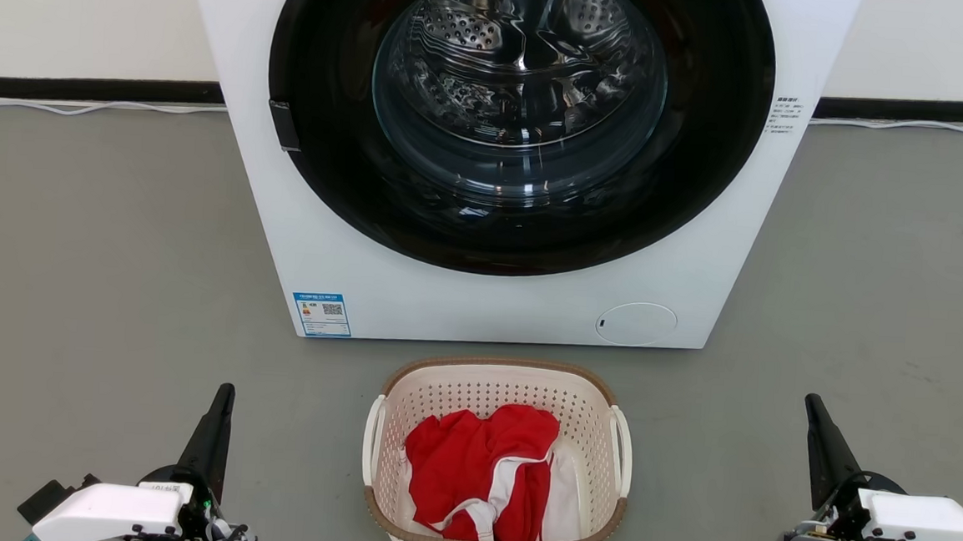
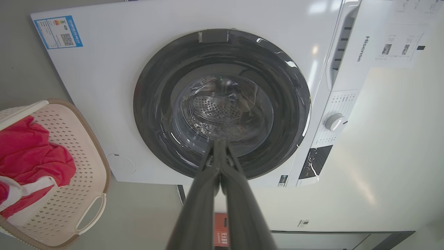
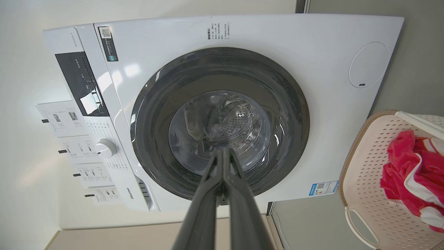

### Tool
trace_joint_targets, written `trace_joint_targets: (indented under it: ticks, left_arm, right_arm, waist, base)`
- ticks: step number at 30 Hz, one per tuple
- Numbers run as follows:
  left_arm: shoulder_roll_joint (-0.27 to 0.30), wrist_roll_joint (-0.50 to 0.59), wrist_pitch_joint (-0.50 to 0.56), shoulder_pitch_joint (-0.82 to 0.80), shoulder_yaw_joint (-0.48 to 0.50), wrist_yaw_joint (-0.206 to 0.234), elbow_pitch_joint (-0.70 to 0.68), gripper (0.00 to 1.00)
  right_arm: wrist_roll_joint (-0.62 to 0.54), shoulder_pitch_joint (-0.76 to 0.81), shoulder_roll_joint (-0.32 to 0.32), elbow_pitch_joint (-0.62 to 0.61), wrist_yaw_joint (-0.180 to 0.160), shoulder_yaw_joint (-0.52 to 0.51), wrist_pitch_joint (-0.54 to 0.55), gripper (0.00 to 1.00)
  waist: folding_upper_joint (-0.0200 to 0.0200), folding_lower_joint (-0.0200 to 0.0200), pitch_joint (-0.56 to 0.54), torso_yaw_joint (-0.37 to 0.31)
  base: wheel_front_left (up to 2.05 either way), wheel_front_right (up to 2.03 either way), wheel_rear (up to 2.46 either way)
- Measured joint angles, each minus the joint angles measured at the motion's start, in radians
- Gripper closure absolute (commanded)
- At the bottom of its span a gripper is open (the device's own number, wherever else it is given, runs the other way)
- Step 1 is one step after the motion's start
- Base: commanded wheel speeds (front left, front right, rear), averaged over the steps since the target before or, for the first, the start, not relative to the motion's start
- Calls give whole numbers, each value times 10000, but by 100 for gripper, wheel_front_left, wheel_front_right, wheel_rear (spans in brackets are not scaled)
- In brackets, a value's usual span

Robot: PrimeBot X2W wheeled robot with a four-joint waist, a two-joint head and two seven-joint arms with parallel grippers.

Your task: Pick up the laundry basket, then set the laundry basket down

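Note:
The laundry basket (image 1: 598,411) stands on the grey floor just in front of the washing machine, cream-white and perforated with a brown rim and a white handle on each side. Red and white clothes (image 1: 482,471) lie inside it. My left gripper (image 1: 226,392) is shut and empty at the lower left, well left of the basket. At the lower right my right gripper (image 1: 813,401) is shut too, holding nothing. The basket (image 2: 79,146) sits at the left edge of the left wrist view, beyond my shut gripper (image 2: 219,143). In the right wrist view the basket (image 3: 364,166) lies right of my gripper (image 3: 223,150).
A white front-loading washing machine (image 1: 349,246) with a dark round door (image 1: 518,114) stands right behind the basket. White cables (image 1: 82,105) run along the wall base on both sides. Open grey floor (image 1: 88,280) lies to the left and right of the basket.

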Motion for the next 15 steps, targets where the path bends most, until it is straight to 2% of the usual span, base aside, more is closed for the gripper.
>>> trace_joint_targets:
  ticks: [15]
  left_arm:
    - [0, 0, 0, 0, 0, 0, 0, 100]
  right_arm:
    - [0, 0, 0, 0, 0, 0, 0, 100]
  waist:
    - [0, 0, 0, 0]
  base:
    - [0, 0, 0]
